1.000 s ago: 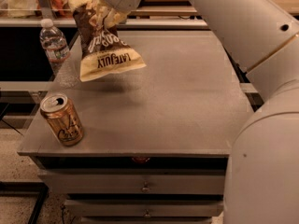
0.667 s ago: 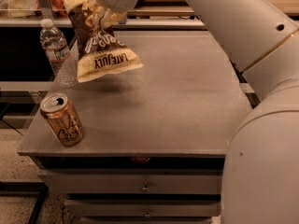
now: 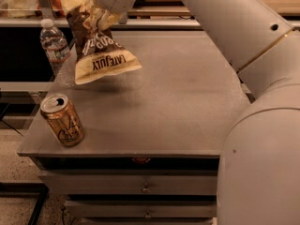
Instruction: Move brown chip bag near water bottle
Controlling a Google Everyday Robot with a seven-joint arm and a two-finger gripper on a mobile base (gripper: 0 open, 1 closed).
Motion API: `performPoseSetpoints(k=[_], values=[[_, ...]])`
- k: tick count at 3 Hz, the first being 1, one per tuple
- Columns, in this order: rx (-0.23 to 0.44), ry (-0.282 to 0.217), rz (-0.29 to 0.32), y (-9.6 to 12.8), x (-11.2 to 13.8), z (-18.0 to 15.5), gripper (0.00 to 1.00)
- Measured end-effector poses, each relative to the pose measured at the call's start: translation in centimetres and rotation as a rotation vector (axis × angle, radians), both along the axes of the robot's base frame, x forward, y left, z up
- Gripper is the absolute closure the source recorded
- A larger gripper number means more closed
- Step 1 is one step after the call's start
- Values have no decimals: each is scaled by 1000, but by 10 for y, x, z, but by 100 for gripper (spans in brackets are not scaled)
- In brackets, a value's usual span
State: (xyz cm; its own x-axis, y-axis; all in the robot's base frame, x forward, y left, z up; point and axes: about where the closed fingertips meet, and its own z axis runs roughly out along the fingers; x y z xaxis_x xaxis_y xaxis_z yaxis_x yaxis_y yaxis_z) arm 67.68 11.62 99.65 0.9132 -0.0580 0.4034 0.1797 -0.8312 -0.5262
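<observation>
The brown chip bag (image 3: 99, 50) hangs upside down in the air, its cream "LATE JULY" band at the bottom, above the table's back left. My gripper (image 3: 99, 17) is opening at the bag's upper end near the top of the camera view. The water bottle (image 3: 55, 46), clear with a white cap, stands upright at the table's left edge, just left of the bag and apart from it.
A tan soda can (image 3: 62, 119) stands upright at the front left corner of the grey table (image 3: 187, 102). My white arm fills the right side of the view. Drawers sit below the table front. Shelving runs behind the table.
The gripper has carried the bag a little to the left, closer to the water bottle. The bottle and can have not moved.
</observation>
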Motion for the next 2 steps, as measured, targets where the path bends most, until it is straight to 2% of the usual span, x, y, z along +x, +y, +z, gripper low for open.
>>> performPoseSetpoints(k=[2], values=[[4, 16, 10, 1, -1, -5, 12]])
